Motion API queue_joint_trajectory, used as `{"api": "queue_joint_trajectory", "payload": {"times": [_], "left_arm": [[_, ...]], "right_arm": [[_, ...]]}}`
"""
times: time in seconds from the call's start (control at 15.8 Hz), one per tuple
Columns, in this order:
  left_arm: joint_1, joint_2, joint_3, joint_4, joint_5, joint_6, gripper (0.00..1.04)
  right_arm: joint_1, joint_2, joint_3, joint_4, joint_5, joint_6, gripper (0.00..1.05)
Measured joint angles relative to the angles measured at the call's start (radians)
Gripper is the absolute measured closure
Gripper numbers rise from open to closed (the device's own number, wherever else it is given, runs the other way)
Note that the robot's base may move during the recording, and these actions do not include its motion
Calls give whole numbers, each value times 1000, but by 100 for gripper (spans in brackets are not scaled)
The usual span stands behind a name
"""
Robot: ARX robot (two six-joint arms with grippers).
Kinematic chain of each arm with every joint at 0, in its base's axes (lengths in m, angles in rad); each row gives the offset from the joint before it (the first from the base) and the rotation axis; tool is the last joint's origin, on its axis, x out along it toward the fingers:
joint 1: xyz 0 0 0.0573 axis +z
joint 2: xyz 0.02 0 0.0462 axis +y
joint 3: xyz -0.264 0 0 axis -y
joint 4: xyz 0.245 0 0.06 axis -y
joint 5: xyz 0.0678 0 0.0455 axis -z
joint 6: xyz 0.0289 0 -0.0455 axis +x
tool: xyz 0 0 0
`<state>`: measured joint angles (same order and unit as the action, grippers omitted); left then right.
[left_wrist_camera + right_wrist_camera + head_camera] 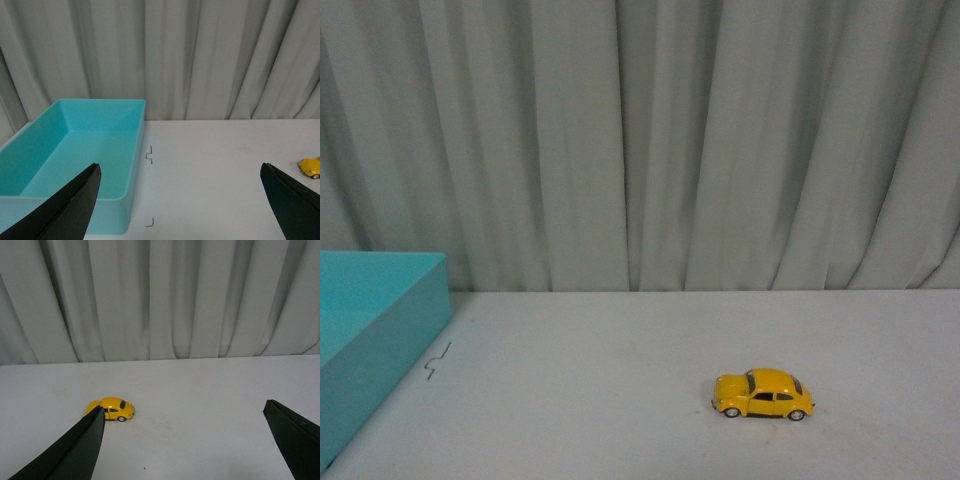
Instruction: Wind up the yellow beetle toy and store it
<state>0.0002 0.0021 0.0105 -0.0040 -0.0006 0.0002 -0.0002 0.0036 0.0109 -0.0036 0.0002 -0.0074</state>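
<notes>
Front view: you have one teal box (382, 335) at the left edge of the white table (600, 430). It is open-topped and cut off by the frame. One yellow beetle toy (763, 394) stands on its wheels on the table, right of centre, side-on to you and well apart from the box. A pleated grey curtain (640, 140) closes off the back.

Left wrist view: you see most of the box's floor, plain teal, with smooth upright walls. The left gripper (180, 167) has its two dark fingers spread wide, with bare table showing between them. Two small dark bracket marks (149, 155) lie on the table just beside the box's outer wall. The toy shows only as a yellow sliver at the frame edge.

Right wrist view: the right gripper (184, 406) also has its fingers wide apart. The toy rests on the table beyond them, close to one fingertip (96, 422) in the picture. They do not touch.

Count: one box, one toy, two grippers, two marks.
</notes>
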Motion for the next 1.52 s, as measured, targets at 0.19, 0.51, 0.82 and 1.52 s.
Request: {"api": "queue_joint_trajectory", "payload": {"times": [0.19, 0.51, 0.82, 1.52], "left_arm": [[0, 0, 0, 0, 0, 0, 7], [0, 0, 0, 0, 0, 0, 7], [0, 0, 0, -2, 0, 0, 7], [0, 0, 0, 0, 0, 0, 7]], "right_arm": [[0, 0, 0, 0, 0, 0, 7], [0, 0, 0, 0, 0, 0, 7], [0, 0, 0, -3, 0, 0, 7], [-2, 14, 13, -77, -55, 74, 7]]}}
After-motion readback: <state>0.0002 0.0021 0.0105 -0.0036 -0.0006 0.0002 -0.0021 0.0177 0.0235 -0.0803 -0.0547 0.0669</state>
